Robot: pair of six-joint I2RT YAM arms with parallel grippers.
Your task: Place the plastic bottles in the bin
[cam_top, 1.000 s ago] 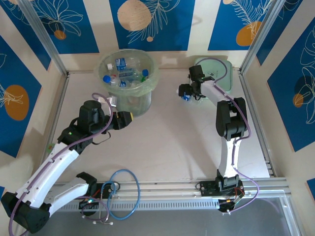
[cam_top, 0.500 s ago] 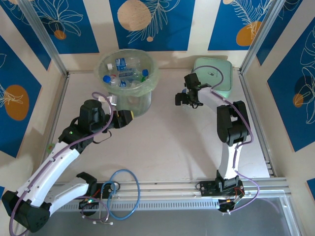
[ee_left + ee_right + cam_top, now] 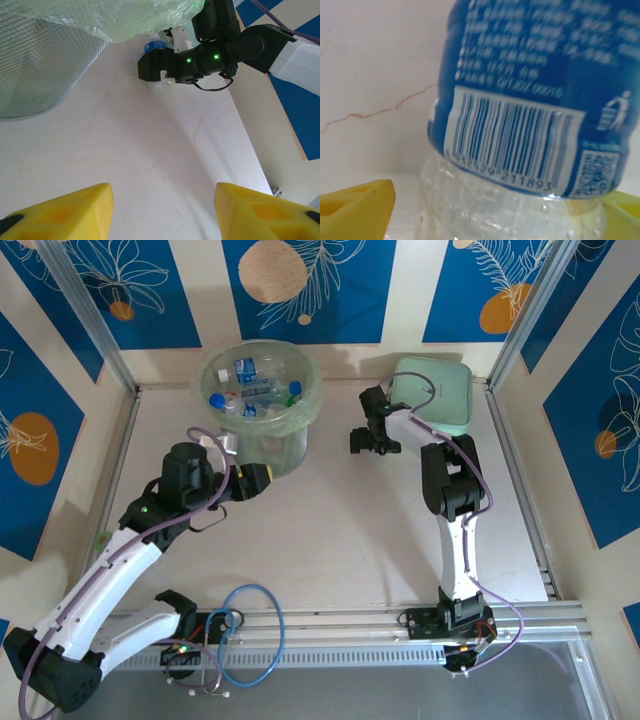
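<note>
While my right gripper (image 3: 363, 437) straddles one bottle, the stock stands thus:
Step in hand: picking a loose bottle (image 3: 515, 125) off the table (image 3: 330, 530), as I judge it.
Bottle: clear, blue label with barcode, blue cap; sits between the bin (image 3: 300, 412) and the mint green case (image 3: 440, 390).
Right gripper: fingers (image 3: 357, 210) apart, one on either side of the bottle; a gap shows at one finger, so no clamp yet.
Left gripper (image 3: 162, 200): fingers apart, nothing between them, raised beside the bin.
Bin contents: several plastic bottles (image 3: 250, 385) already inside.
Next move calls for: a firm pinch on the label band, a lift clear of the rim, release over the bin; the round body may slip.
</note>
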